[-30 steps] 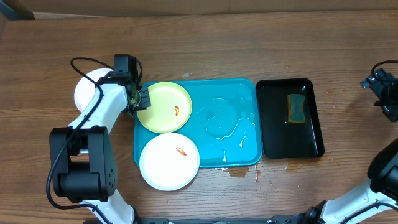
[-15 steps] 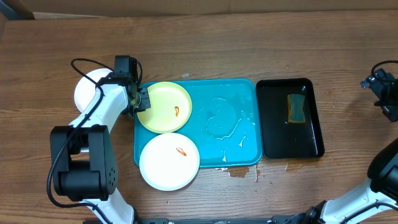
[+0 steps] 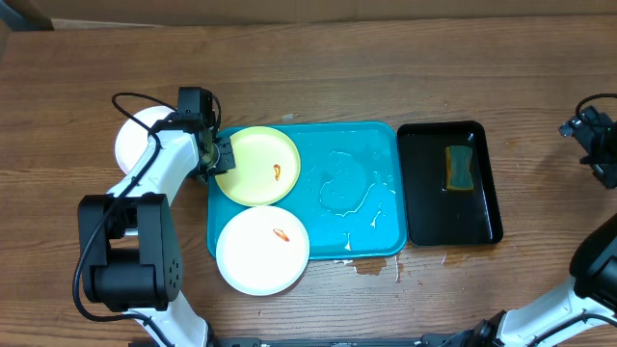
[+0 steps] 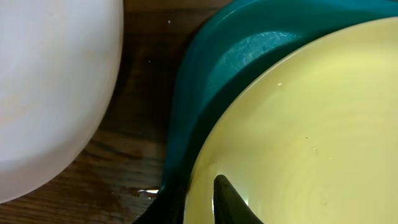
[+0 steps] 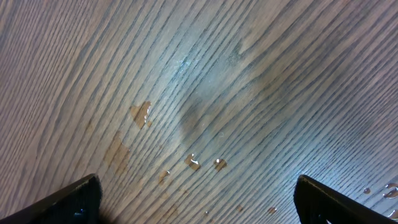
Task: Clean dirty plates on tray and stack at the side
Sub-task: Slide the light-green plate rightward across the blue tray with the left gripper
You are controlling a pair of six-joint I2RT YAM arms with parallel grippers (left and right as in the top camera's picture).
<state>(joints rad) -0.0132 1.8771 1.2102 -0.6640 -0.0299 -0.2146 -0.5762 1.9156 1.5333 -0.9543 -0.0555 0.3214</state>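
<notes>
Roughly a third done, by the looks of it. One lone white plate (image 3: 133,135) was parked on the surface (image 3: 337,58) just left of the turquoise tray (image 3: 371,145). No smear could be spotted on the part that showed, so it was probably cleaned and meant as the start of the stack.

Two were left on the tray: the yellow-green plate (image 3: 256,166) at the back left and a second white plate (image 3: 262,249) at the front left, hanging over the front rim. Each was marked with an orange smear (image 3: 277,173).

The left gripper (image 3: 222,154) was pinched on the yellow-green plate's left rim. Both fingers could be seen in the wrist view, one on each side of the rim. The right gripper (image 5: 196,183) was held wide open over bare wet wood far off to the right, nothing in it. The sponge (image 3: 460,168) was lying in the black tray (image 3: 424,207), so wiping and stacking of both plates seemed yet to be done.
</notes>
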